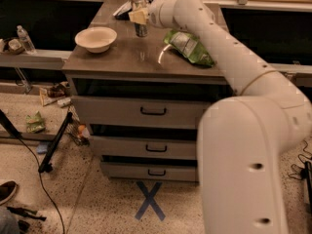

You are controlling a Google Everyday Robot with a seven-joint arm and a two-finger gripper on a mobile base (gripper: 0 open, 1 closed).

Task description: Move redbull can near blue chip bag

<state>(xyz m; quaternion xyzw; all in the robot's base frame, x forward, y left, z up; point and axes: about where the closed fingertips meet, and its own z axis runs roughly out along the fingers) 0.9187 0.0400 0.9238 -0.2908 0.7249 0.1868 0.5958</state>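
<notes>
The redbull can is a slim silver and blue can standing upright at the back middle of the cabinet top. My gripper reaches in from the right and is shut on the can's upper part, hiding part of it. The blue chip bag, dark blue and white and wrinkled, lies just behind and to the left of the can at the back edge, partly hidden by the gripper.
A cream bowl sits on the left of the top. A larger green bag lies on the right under my arm. Below are three closed drawers. Cables and litter lie on the floor at the left.
</notes>
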